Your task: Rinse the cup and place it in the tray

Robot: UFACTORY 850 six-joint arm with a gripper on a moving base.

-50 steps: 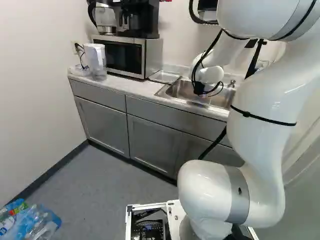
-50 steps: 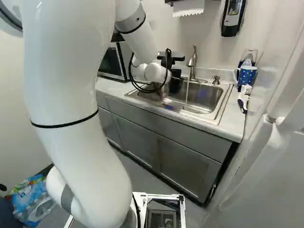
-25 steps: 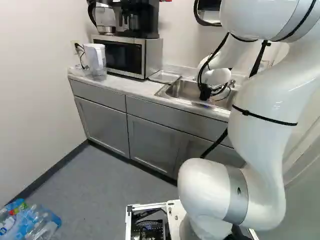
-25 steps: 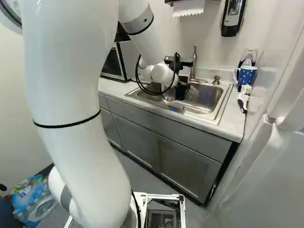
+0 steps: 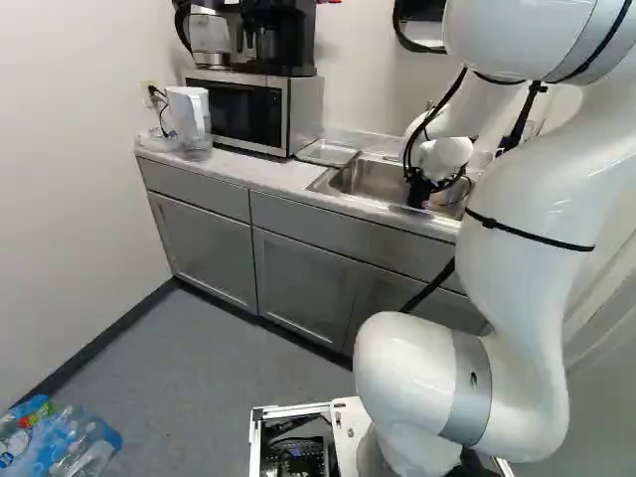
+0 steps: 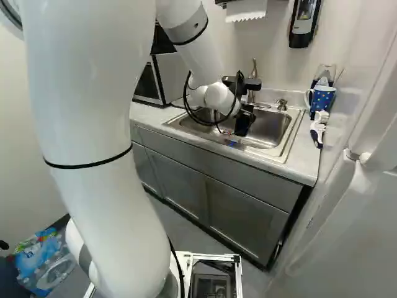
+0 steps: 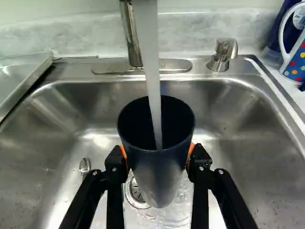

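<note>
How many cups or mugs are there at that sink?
2: a dark cup held in the claw under running water, and a dotted mug on the counter beside the sink. Things behind the mug are partly hidden, so I can't rule out another.

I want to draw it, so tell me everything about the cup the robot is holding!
The smooth, dark, round cup narrows downward, its mouth open and up, no handle showing; its lower side shines. The orange pads of the black gripper hold it from both sides over the silvery metal sink, partly hiding the round drain. A water stream pours in. I can't tell its material.
</note>
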